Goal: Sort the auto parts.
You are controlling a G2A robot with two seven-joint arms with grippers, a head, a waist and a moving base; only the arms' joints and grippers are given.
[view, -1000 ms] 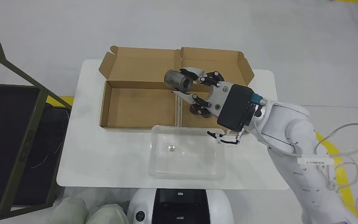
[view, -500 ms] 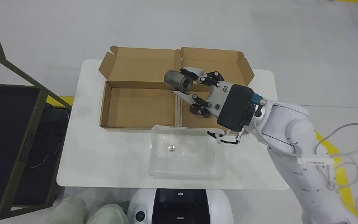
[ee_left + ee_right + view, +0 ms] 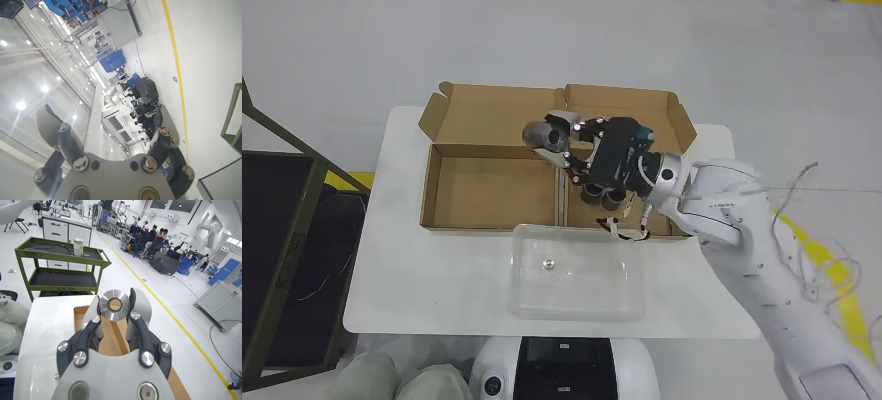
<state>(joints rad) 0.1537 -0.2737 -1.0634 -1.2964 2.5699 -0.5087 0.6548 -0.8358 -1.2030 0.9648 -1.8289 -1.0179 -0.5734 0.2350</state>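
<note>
- Silver-grey metal bushing [image 3: 114, 307], round-faced with a central bore, sits clamped between the two fingers of the right pincer [image 3: 560, 142], which is closed on its sides.
- Change: half a second ago the same bushing hung a little nearer the robot and nearer the box divider, with the wrist's small bracket and cable crossing a corner of the clear tray [image 3: 517, 300]. The wrist has since turned and carried it back and towards the robot's left, over the rear edge of the left compartment of the cardboard box [image 3: 427, 195].
- Meaning, as a judgement: the bushing is in transit to a compartment, most likely the left one, since dark round parts [image 3: 602, 196] occupy the right one, partly under the arm. Release is not yet made, and its height above the box floor cannot be told.
- One small bright piece [image 3: 549, 265] lies in the tray, so the sorting seems close to its end.
- Left pincer [image 3: 104, 121] points out into the room, its fingers spread wide with nothing between them.
- Box and tray rest on the white surface [image 3: 392, 260], the tray just in front of the box.
- Writing: bushing, box and tray present plain faces as far as can be seen. The green cart [image 3: 60, 256] beyond the surface bears raised lettering on its rails, left unread here.
</note>
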